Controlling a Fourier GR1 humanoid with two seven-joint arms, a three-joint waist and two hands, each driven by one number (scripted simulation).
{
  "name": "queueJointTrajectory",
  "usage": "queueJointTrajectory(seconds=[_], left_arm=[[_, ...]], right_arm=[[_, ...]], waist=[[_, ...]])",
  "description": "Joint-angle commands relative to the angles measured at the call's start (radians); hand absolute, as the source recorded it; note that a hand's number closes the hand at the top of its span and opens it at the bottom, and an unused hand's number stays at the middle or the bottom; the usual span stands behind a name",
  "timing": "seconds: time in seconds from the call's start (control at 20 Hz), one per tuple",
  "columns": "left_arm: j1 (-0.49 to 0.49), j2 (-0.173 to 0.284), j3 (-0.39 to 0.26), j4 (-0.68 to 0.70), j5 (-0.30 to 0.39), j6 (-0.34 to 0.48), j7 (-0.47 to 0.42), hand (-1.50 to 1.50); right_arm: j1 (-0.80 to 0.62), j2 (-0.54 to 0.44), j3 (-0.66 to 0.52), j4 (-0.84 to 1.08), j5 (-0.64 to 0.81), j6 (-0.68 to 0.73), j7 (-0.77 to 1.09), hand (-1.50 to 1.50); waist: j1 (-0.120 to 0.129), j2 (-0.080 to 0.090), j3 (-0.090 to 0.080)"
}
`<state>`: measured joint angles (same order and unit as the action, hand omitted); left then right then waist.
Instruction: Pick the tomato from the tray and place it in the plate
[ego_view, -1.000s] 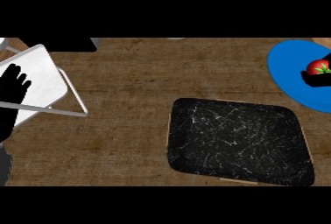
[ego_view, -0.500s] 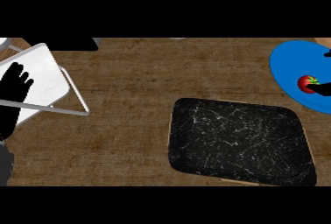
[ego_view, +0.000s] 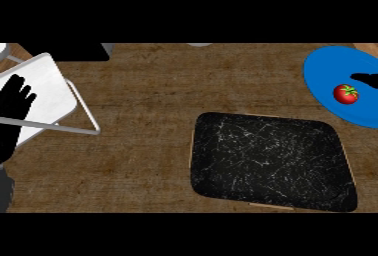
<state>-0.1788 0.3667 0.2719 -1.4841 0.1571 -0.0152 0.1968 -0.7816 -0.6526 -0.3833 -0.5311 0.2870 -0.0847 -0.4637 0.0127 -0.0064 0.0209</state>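
Note:
A small red tomato (ego_view: 345, 93) with a green stalk lies on the blue plate (ego_view: 331, 70) at the right edge of the head view. Only dark fingertips of my right hand (ego_view: 366, 79) show at the right edge, just above the tomato and apart from it. The black speckled tray (ego_view: 272, 161) lies low and right of centre with nothing on it. At the left edge my left hand (ego_view: 15, 102) rests open, fingers up, over a white sheet.
A white sheet in a thin metal frame (ego_view: 46, 87) lies at the left under my left hand. A dark object (ego_view: 70, 51) sits at the top left. Brown wooden counter (ego_view: 148, 150) spreads between the frame and the tray.
My right hand has let go of the tomato and drawn back to the right edge. The tomato now lies uncovered on the plate. The left hand has not moved.

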Motion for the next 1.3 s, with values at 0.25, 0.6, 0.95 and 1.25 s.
queueJointTrajectory(seconds=[0.25,0.6,0.95,1.25], left_arm=[[0.016,-0.103,-0.141,0.053,-0.072,-0.021,-0.016,0.0],[0.005,-0.114,-0.155,0.013,-0.077,-0.032,-0.001,0.0],[0.02,-0.125,-0.138,0.047,-0.092,-0.03,-0.035,0.0],[-0.016,-0.123,-0.148,0.015,-0.099,-0.028,0.015,0.0]], right_arm=[[-0.046,-0.005,-0.127,0.103,-0.194,0.283,0.12,-1.5],[0.017,-0.097,-0.162,0.163,-0.207,0.36,-0.012,-1.5],[0.078,-0.181,-0.183,0.196,-0.219,0.435,-0.072,-1.5],[0.121,-0.188,-0.178,0.23,-0.2,0.419,-0.144,-1.5]], waist=[[-0.04,0.013,-0.02],[-0.007,0.027,-0.017],[-0.014,0.025,-0.018],[-0.008,0.026,-0.015]])
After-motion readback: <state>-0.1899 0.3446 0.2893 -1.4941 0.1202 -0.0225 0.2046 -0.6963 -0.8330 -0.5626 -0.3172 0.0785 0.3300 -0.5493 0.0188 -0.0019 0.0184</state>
